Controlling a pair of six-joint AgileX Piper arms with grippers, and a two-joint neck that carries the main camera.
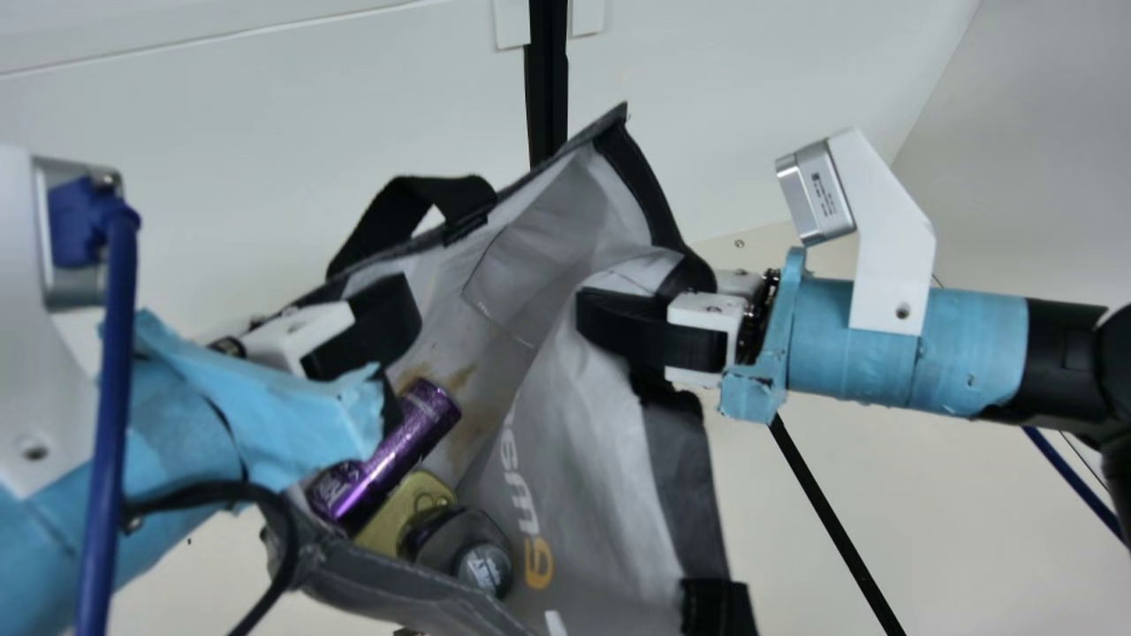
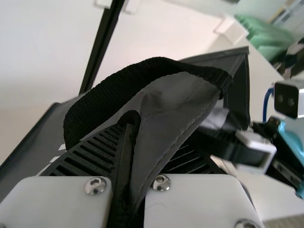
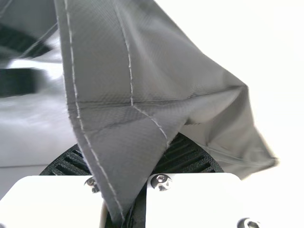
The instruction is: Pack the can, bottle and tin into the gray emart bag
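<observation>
The left gripper [image 2: 130, 130] and right gripper [image 3: 142, 156] are pinching the bag [image 1: 601, 477] while can [image 1: 424, 420], tin [image 1: 402, 512] and bottle [image 1: 461, 541] are lying inside by its near left corner, so both should be raising it evenly, mouth up.

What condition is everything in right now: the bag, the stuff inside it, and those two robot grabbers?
Gray bag: open, held by its edge on both sides, one side wall creased inward.
Black handle: arched in a loop above the rim.
Purple can: in the bag, lying slantwise.
Yellowish tin: in the bag, between can and bottle.
Dark bottle: in the bag.
Left gripper: closed on the bag.
Right gripper: closed on the bag.
</observation>
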